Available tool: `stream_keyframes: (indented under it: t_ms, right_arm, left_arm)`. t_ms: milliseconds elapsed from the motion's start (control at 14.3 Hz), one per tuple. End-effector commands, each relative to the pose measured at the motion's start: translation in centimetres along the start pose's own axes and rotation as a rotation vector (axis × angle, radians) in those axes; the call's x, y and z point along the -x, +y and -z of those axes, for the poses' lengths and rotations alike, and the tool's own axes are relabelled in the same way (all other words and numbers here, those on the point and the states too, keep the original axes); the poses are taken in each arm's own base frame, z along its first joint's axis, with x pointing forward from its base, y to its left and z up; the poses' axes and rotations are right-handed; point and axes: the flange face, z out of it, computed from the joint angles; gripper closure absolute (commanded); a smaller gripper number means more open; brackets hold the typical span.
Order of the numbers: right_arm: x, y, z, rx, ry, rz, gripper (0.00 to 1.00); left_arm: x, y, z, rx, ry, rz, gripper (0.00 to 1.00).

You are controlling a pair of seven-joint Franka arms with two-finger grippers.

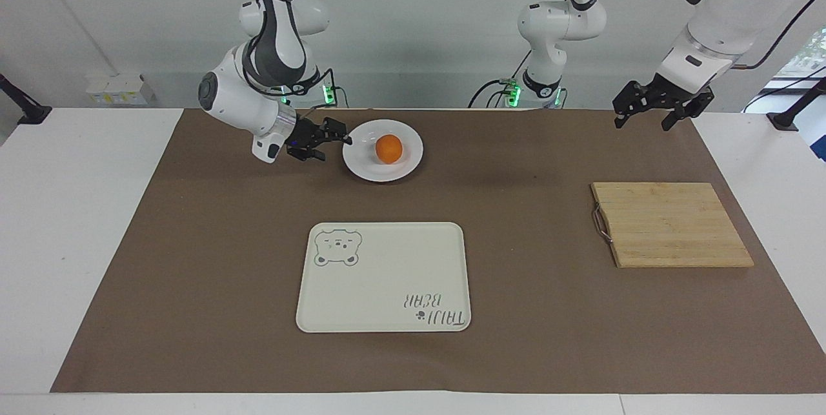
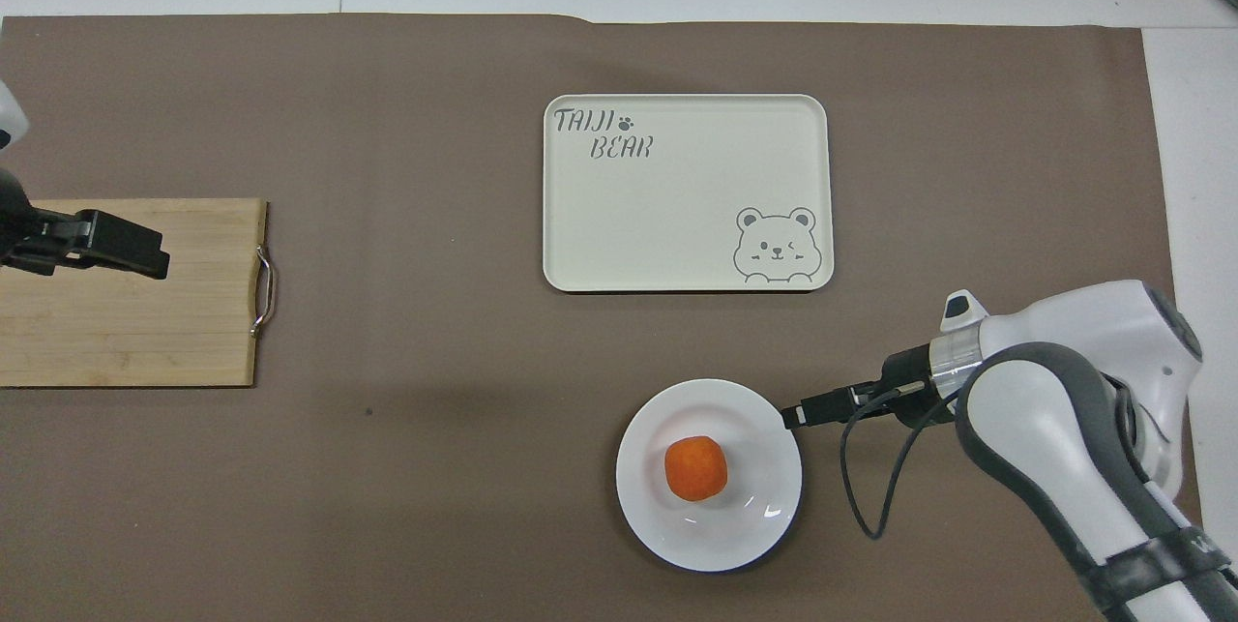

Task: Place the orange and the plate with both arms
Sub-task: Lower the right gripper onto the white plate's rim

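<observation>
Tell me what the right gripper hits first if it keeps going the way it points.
The right gripper points steeply down, slanted towards the plate; it would probably pass over the plate's rim and meet the orange first. Whether it already touches the rim is unclear.

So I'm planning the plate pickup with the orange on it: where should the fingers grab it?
Probably the plate's raised rim, from the right arm's end, fingers pinching it edgewise: it is shallow, the orange fills its middle, and the right gripper is already at or just above that rim.
</observation>
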Motion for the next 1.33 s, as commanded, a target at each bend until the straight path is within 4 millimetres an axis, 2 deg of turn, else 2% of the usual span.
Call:
stream_keyframes:
  t_ms: [0,280,839,979,1258]
  right_arm:
    - [1.8,1.0,-1.8,-0.041,0.035,0.006,0.00]
    - [2.3,3.4,-4.4,-0.095,0.039,0.029,0.00]
    - [4.3,4.8,-7.2,-0.146,0.043,-0.032,0.00]
    - [4.6,4.6,-8.1,-0.168,0.048,-0.044,0.00]
    - [5.1,5.1,-8.8,-0.184,0.046,-0.075,0.00]
  left_arm:
    - [-0.3,-0.2,0.3,0.005,0.010,-0.002,0.00]
    - [-0.2,-0.5,0.4,0.004,0.009,0.004,0.00]
    - [-0.2,-0.5,0.4,0.004,0.009,0.005,0.00]
    - [-0.2,-0.4,0.4,0.004,0.009,0.002,0.00]
    - [-0.2,-0.5,0.4,0.004,0.009,0.005,0.00]
